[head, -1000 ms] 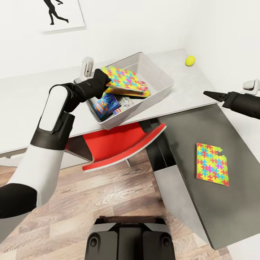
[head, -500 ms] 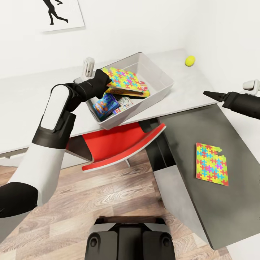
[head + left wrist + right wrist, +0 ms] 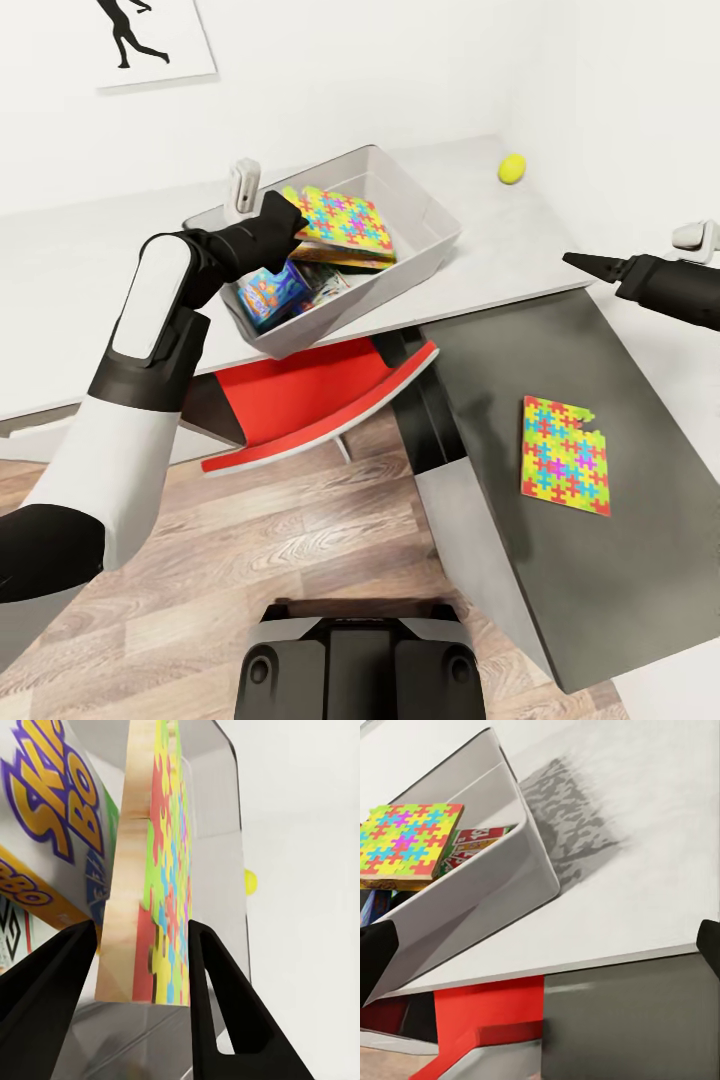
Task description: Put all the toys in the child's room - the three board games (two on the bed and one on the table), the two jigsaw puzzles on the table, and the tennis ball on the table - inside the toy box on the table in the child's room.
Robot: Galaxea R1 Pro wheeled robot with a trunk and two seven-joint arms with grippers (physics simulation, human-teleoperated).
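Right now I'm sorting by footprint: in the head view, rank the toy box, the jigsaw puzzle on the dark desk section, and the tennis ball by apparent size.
1. toy box
2. jigsaw puzzle, though it lies nearer the camera
3. tennis ball, farthest away

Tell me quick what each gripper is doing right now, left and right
Left gripper: closed on a jigsaw puzzle, held over the toy box.
Right gripper: open, empty, fingers spread wide over the table.
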